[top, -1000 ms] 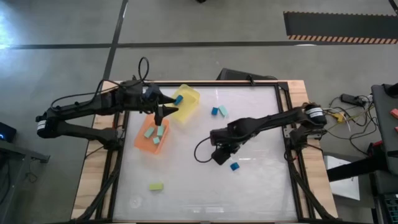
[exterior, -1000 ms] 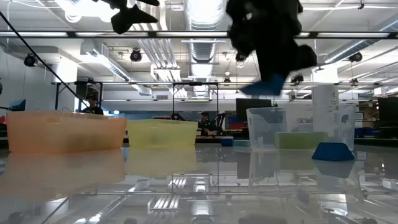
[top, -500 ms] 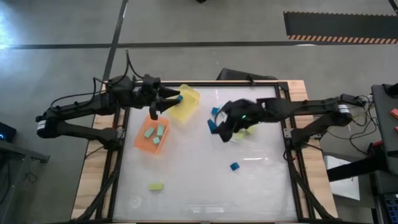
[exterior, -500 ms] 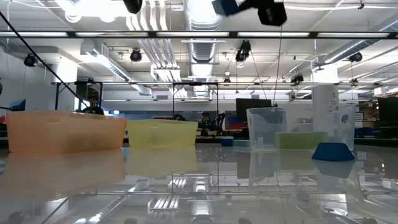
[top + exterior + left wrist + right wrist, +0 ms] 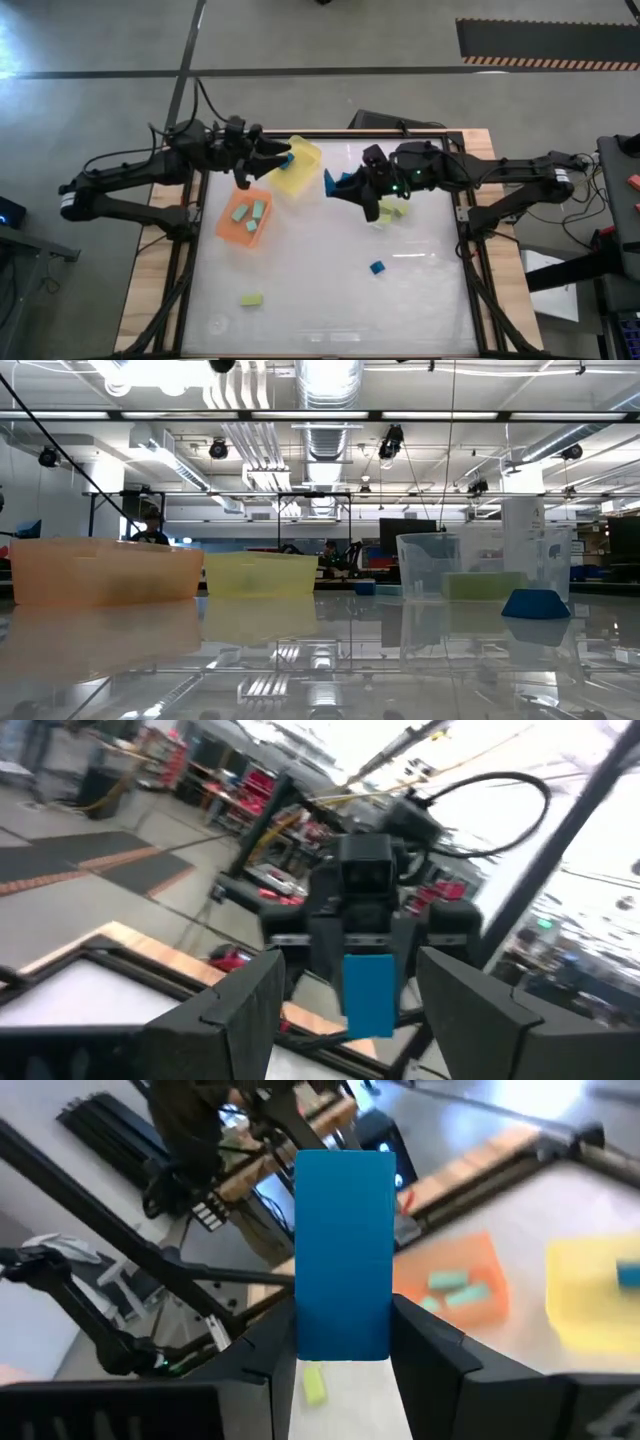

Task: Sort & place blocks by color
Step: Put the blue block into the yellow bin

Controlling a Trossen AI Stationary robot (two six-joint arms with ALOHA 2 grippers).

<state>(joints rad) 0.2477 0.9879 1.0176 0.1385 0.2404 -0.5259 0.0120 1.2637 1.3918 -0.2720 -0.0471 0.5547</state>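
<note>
My right gripper [image 5: 338,186] is shut on a dark blue block [image 5: 343,1240] high above the table, just right of the yellow bin [image 5: 297,166]. My left gripper [image 5: 268,162] is open and empty above that bin's left edge, facing the right gripper; the held block also shows between its fingers in the left wrist view [image 5: 368,992]. A blue block [image 5: 288,158] lies in the yellow bin. Teal blocks [image 5: 250,213] lie in the orange bin [image 5: 228,230]. A blue block [image 5: 377,267] and a yellow-green block [image 5: 251,299] lie on the table. My right gripper pinches the blue block between its two fingers, on the two long sides near one end [image 5: 343,1342]. Most of the block sticks out past the fingertips [image 5: 425,1342]. The fingers lie about level, coming from the table's right. The block is lifted clear.
Yellow-green blocks [image 5: 392,210] lie under my right arm near a clear container [image 5: 440,565]. The orange bin [image 5: 105,570] and the yellow bin [image 5: 260,573] stand side by side at the table's far left. Bare table lies in the near middle.
My right gripper has risen from low over the table's middle and swung toward the far edge and the left, up to the yellow bin, carrying the blue block and turning level. My left gripper has moved a little toward the far edge and tipped up from a slight downward slant to about level.
</note>
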